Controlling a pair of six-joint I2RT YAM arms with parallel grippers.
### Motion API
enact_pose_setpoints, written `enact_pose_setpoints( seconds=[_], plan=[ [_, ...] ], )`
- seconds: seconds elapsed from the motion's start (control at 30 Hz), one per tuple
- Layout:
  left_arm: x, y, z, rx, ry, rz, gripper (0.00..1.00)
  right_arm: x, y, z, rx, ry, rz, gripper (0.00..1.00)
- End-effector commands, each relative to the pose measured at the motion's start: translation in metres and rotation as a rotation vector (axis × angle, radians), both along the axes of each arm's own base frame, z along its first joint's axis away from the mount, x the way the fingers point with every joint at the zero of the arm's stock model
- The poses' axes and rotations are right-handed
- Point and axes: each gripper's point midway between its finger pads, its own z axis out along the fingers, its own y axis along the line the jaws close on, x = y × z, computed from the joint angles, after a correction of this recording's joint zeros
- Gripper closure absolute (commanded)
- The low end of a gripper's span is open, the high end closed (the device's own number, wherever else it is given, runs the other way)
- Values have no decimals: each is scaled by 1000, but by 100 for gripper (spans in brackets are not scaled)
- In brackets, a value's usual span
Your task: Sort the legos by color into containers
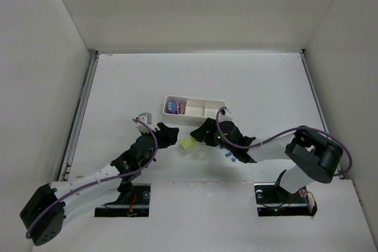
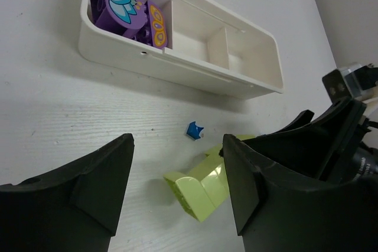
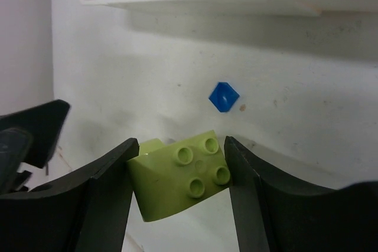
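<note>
R gripper (image 3: 180,149) jaws pinched on green brick (image 3: 177,184), pads touching both its sides, low at table (image 1: 254,81), near front of tray (image 2: 177,69). L gripper (image 2: 177,146) jaws wide, nothing btwn, just left of that brick. Purple bricks (image 2: 121,4) in tray's left-end compartment. One blue bit (image 3: 224,97) on table btwn tray & green brick, apart from both; 2 more blue bits (image 1: 231,157) by R arm (image 1: 277,149)
</note>
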Motion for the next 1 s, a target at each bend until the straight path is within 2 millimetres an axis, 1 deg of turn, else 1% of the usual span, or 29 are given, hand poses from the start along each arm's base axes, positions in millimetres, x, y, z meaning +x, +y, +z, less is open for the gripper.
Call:
enact_pose_setpoints(
  seconds=[0.0,0.1,0.13,0.2,0.27,0.37,0.5,0.67,0.8,0.97],
  plan=[
    [1,1,10,-22,-15,8,39,12,5,48,117,-96,-10,46],
    [0,-3,18,-45,-25,-6,33,20,-2,64,143,-123,-23,46],
    [0,-5,21,-57,-26,-14,30,22,-4,71,158,-133,-24,46],
    [-2,-11,27,-91,-27,-34,22,25,-6,79,175,-142,-24,46],
    [-2,-14,33,-126,-33,-44,17,27,-4,86,190,-148,-19,46],
    [-3,-20,41,-184,-42,-63,12,30,-1,93,206,-158,-15,46],
    [-4,-27,45,-246,-37,-79,11,33,4,100,231,-157,-9,46],
    [-4,-35,42,-278,-21,-92,11,33,15,112,288,-152,15,46],
    [-4,-35,45,-315,-29,-86,19,37,18,117,313,-150,15,46],
    [-2,-35,50,-345,-35,-81,20,41,17,119,347,-135,7,46]
  ],
)
